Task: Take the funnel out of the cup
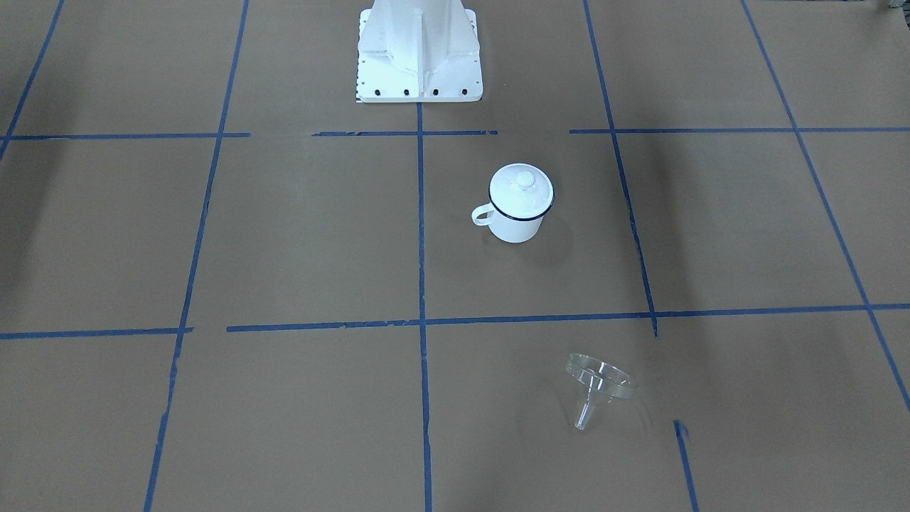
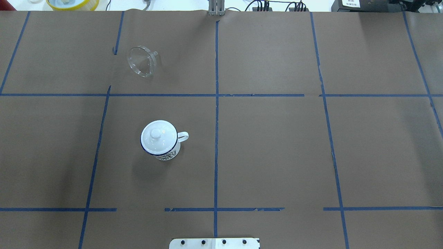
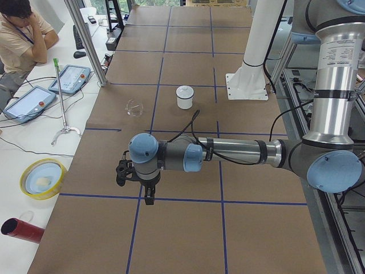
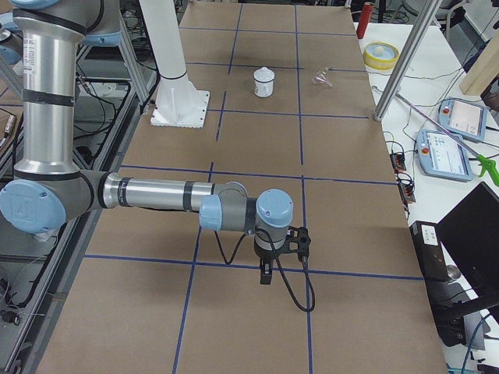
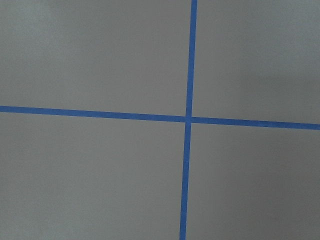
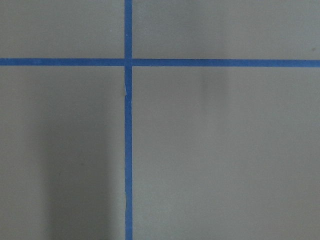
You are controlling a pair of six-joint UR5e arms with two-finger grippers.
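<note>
Funnel (image 2: 141, 61) lies on its side at upper left of the overhead frame, well apart from upright cup (image 2: 162, 143), centre left, lid (image 2: 157, 135) on. Left gripper (image 3: 137, 182), right gripper (image 4: 274, 257): apparently empty, open.

Clear funnel (image 1: 599, 384) lying on its side, well apart from lidded upright cup (image 1: 517, 205)

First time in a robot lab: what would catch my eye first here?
A white mug with its lid on stands on the brown table gridded with blue tape, on the robot's left half. A clear funnel lies on its side apart from it, farther from the robot. The left arm and right arm stretch low over the table's two ends.
</note>
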